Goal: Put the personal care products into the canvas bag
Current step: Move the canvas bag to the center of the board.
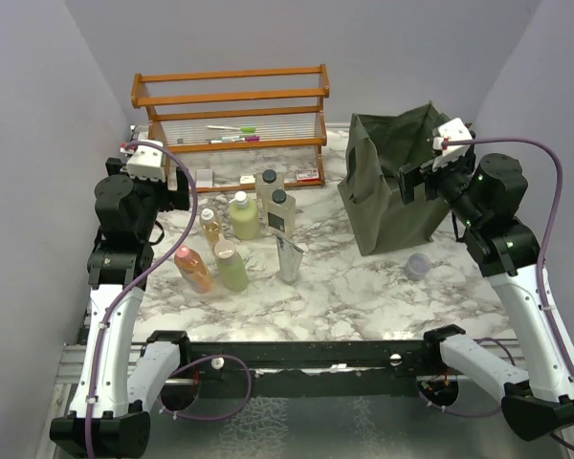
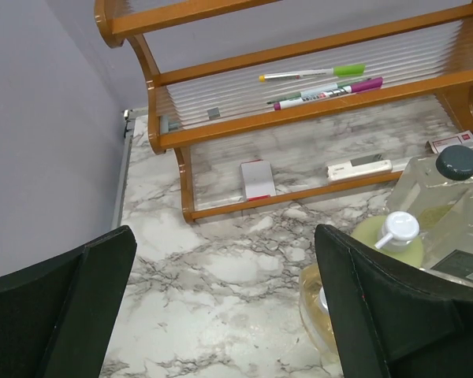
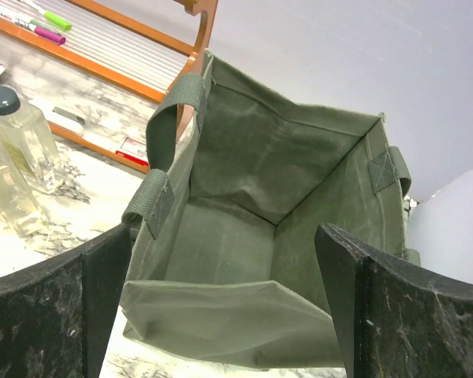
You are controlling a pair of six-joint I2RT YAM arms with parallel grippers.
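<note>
Pens (image 1: 232, 129) on wooden rack (image 1: 230, 75); lavender jar (image 1: 418, 266) on marble table (image 1: 344, 292)

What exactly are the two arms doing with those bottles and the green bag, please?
Neither arm holds anything at this moment. The left gripper hangs open above the marble table beside the bottles, near the wooden rack. The right gripper hangs open over the mouth of the canvas bag, and its camera shows no product inside. The bottles and the silver tube all sit grouped mid-table, so packing has not yet begun.
</note>
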